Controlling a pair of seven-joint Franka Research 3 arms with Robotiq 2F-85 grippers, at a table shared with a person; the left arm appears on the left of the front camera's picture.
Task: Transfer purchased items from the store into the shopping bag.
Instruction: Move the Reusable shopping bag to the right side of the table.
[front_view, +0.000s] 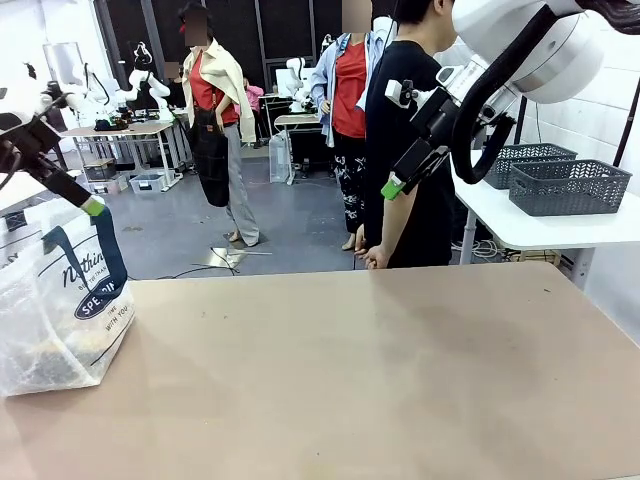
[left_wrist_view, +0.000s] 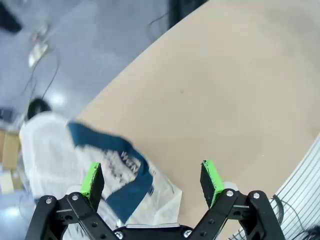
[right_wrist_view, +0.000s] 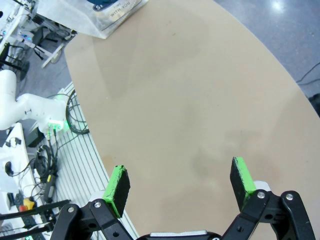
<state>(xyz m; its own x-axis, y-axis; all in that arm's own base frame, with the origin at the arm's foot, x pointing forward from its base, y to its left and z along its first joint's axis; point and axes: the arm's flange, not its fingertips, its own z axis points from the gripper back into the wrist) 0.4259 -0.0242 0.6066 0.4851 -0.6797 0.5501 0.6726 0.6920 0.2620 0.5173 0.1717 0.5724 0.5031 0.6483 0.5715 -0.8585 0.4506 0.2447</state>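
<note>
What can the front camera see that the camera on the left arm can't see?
The front view alone shows a person standing across the table and grey baskets on a side table. The left wrist view alone shows its own open left tool up close, hanging above the bag's blue handle. Both show the shopping bag and the tan table.

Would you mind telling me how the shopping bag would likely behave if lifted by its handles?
The shopping bag looks like thin, crumpled plastic, so it would probably sag. Its navy handle lies limp, likely floppy. Dark contents sit low, so the bottom may bulge.
</note>
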